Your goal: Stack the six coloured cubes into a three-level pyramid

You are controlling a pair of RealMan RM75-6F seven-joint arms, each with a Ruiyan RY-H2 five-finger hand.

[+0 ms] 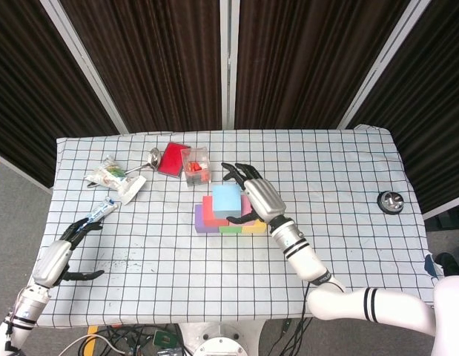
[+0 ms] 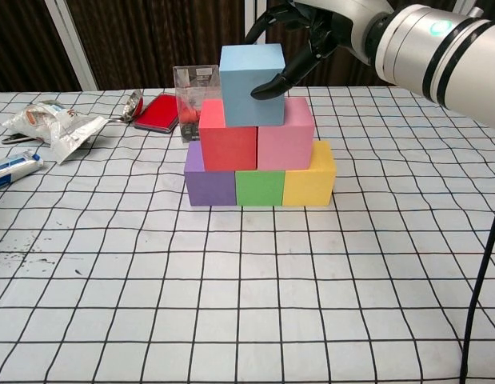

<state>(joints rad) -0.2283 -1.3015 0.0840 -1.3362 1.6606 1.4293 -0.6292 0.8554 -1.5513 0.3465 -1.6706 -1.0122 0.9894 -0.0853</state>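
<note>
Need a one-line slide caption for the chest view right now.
Right hand releases the light blue cube atop red and pink cubes, completing the three-level pyramid.

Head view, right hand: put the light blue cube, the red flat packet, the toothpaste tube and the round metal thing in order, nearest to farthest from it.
From the right hand:
1. Light blue cube, touching it, atop the pyramid.
2. Red flat packet, back-left of the cubes.
3. Round metal thing, near the table's right edge.
4. Toothpaste tube, far left.
</note>
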